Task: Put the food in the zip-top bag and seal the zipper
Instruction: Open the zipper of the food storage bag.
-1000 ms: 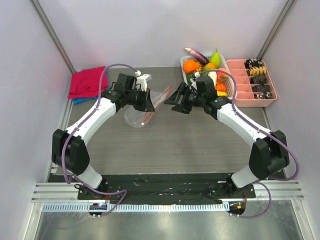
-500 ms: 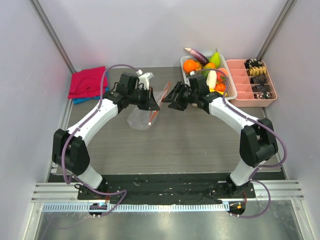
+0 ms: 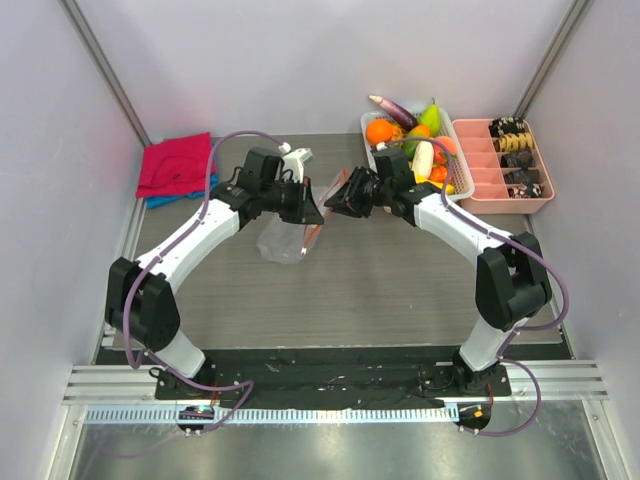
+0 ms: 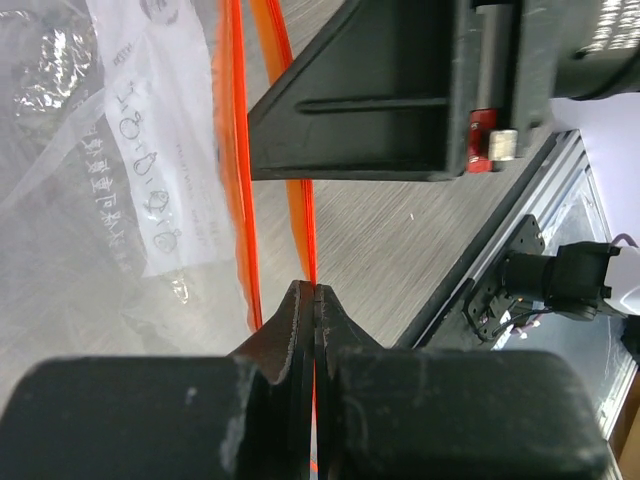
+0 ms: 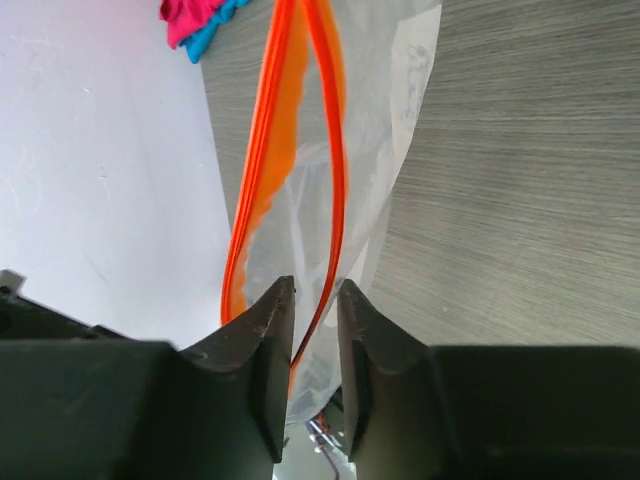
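The clear zip-top bag (image 3: 282, 238) hangs from my left gripper (image 3: 308, 208), which is shut on one side of the orange-red zipper (image 4: 240, 180) at the bag's mouth (image 4: 100, 200). The mouth is parted. My right gripper (image 3: 338, 197) is just right of it, its jaws a little apart with the other zipper strip (image 5: 335, 180) running between them; the right wrist view shows a gap on both sides of the strip. The food sits in a white basket (image 3: 455, 128) at the back right: an orange (image 3: 379, 131), a green fruit (image 3: 430, 117), a white oblong piece (image 3: 424, 158).
A pink compartment tray (image 3: 505, 165) stands right of the basket. A red cloth over a blue one (image 3: 175, 165) lies at the back left. Grey walls close in the table on three sides.
My right gripper has come down a little at the bag's mouth and is closing. My left gripper has shifted right with the bag, bringing the two grippers close together.
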You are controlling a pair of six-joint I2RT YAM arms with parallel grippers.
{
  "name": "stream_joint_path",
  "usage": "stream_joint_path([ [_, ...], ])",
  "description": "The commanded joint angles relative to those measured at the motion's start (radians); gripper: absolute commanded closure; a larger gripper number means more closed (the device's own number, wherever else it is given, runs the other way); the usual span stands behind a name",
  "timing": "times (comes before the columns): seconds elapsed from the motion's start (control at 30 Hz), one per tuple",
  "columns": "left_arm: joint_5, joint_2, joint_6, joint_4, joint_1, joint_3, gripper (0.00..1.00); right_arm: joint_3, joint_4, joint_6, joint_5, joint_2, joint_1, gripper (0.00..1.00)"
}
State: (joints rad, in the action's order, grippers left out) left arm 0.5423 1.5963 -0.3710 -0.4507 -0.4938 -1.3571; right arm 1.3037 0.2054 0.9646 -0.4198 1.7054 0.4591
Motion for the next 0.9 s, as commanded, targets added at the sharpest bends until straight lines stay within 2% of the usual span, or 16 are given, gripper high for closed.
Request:
stream_joint_path([
  [0.0, 0.010, -0.021, -0.013, 0.060, -0.014, -0.019, 1.00, 0.031, -0.006, -0.013, 0.007, 0.016, 0.007, 0.87],
  [0.03, 0.008, -0.022, -0.016, 0.060, -0.014, -0.019, 1.00, 0.038, -0.003, -0.021, 0.007, 0.016, 0.007, 0.99],
  [0.07, 0.002, -0.027, -0.013, 0.020, -0.011, -0.036, 0.98, 0.057, 0.012, -0.045, 0.009, 0.013, 0.007, 0.99],
  [0.1, 0.022, -0.030, -0.002, -0.008, 0.001, -0.046, 0.89, 0.066, 0.020, -0.059, 0.007, -0.001, 0.009, 0.99],
  [0.13, 0.036, -0.035, 0.026, -0.046, 0.011, -0.060, 0.69, 0.074, 0.029, -0.078, 0.001, -0.009, 0.007, 0.99],
  [0.2, 0.003, -0.080, 0.049, -0.100, 0.040, -0.073, 0.57, 0.086, 0.032, -0.118, -0.020, -0.039, 0.007, 0.99],
  [0.23, -0.013, -0.108, 0.056, -0.100, 0.047, -0.062, 0.46, 0.086, 0.032, -0.128, -0.030, -0.049, 0.009, 0.99],
  [0.4, -0.155, -0.258, 0.118, -0.055, 0.044, -0.014, 0.16, 0.057, 0.046, -0.197, -0.057, -0.102, 0.023, 0.99],
  [0.5, -0.243, -0.240, 0.179, -0.135, 0.017, -0.057, 0.14, 0.042, 0.035, -0.202, -0.068, -0.125, 0.039, 0.99],
  [0.77, -0.312, -0.145, 0.262, -0.204, -0.060, -0.135, 0.24, 0.072, 0.037, -0.224, -0.056, -0.133, 0.079, 0.99],
  [0.8, -0.323, -0.139, 0.265, -0.207, -0.072, -0.137, 0.28, 0.074, 0.037, -0.224, -0.056, -0.132, 0.081, 0.99],
  [0.87, -0.343, -0.119, 0.267, -0.220, -0.083, -0.142, 0.31, 0.081, 0.037, -0.225, -0.056, -0.132, 0.085, 0.99],
])
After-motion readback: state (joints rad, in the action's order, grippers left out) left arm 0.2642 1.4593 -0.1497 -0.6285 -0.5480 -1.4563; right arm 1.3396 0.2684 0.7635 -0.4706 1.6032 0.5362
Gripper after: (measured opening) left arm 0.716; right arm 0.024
